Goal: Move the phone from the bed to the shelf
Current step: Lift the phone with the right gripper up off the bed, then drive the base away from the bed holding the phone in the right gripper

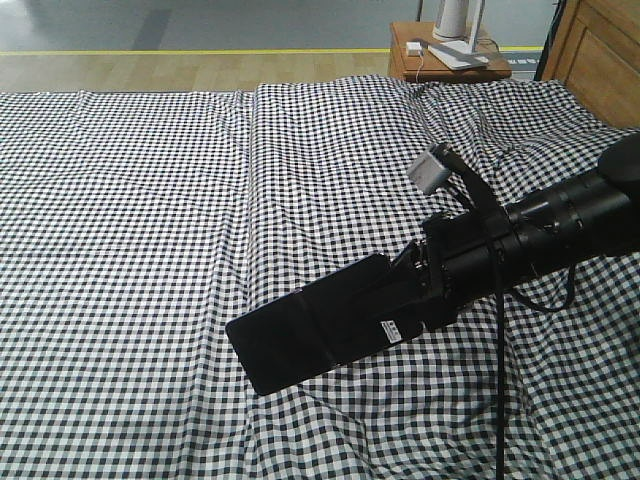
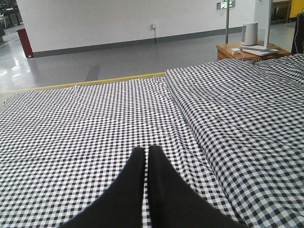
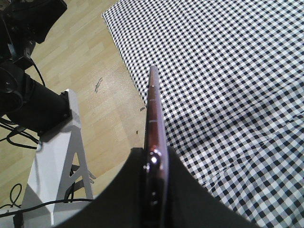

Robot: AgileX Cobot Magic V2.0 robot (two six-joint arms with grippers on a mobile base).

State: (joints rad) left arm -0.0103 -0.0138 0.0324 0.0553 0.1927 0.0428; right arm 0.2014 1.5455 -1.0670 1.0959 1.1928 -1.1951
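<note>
Item 1. Phone (image 1: 315, 340): pinched by one end in my right gripper (image 1: 400, 298), arm entering from 3 o'clock. It hangs toward 8 o'clock in the front view and looks lifted off the bed (image 1: 150, 200).

Item 2. Left gripper (image 2: 146, 164): fingers pressed together, holding nothing.

Item 3. Step, as I judge it: pick done, carry in hand. The shelf is in view, so I need not find it first. The side table (image 1: 450, 62) at 1 o'clock is the target.

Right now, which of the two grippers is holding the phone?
The right gripper, shut on the phone. The left gripper is shut and empty, over the bed.
</note>
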